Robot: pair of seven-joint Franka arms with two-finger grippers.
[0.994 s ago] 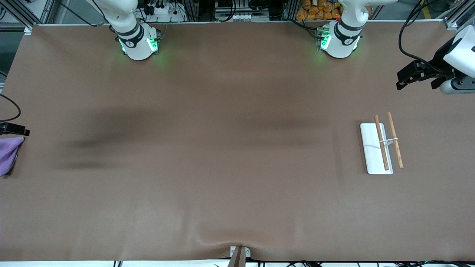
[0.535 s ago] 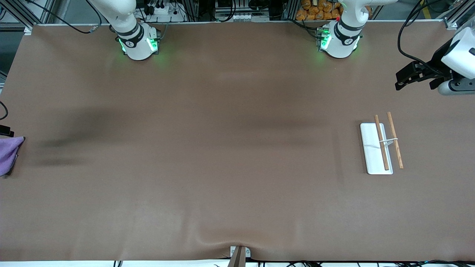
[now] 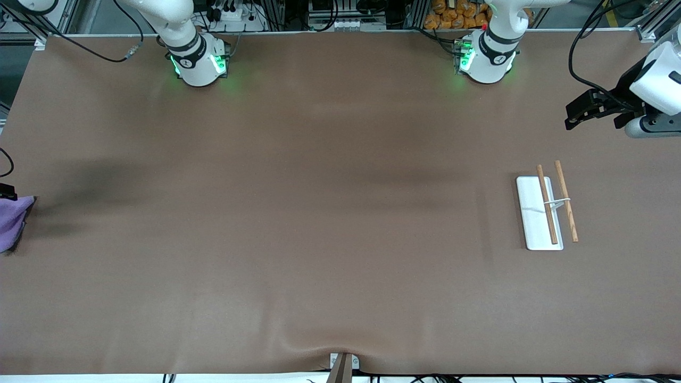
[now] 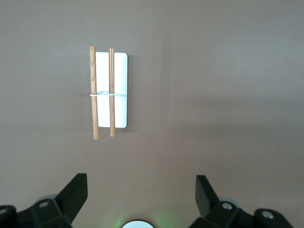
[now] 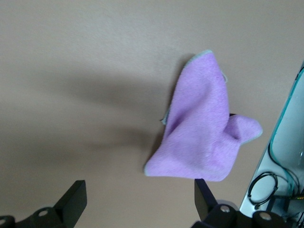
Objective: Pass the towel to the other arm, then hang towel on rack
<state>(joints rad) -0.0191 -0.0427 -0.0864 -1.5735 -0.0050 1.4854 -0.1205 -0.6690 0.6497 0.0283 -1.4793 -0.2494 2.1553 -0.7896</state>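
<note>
Towel is lying at the right arm's table end; rack is sitting well apart, at the left arm's end.

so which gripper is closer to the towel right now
Right. The right gripper hangs open over the table close by the towel, which lies crumpled at the right arm's end. The left gripper is open too, up near the rack at the left arm's end.

Both arms white, green LEDs on bases, black joint rings, black cables, black gripper fingers.
</note>
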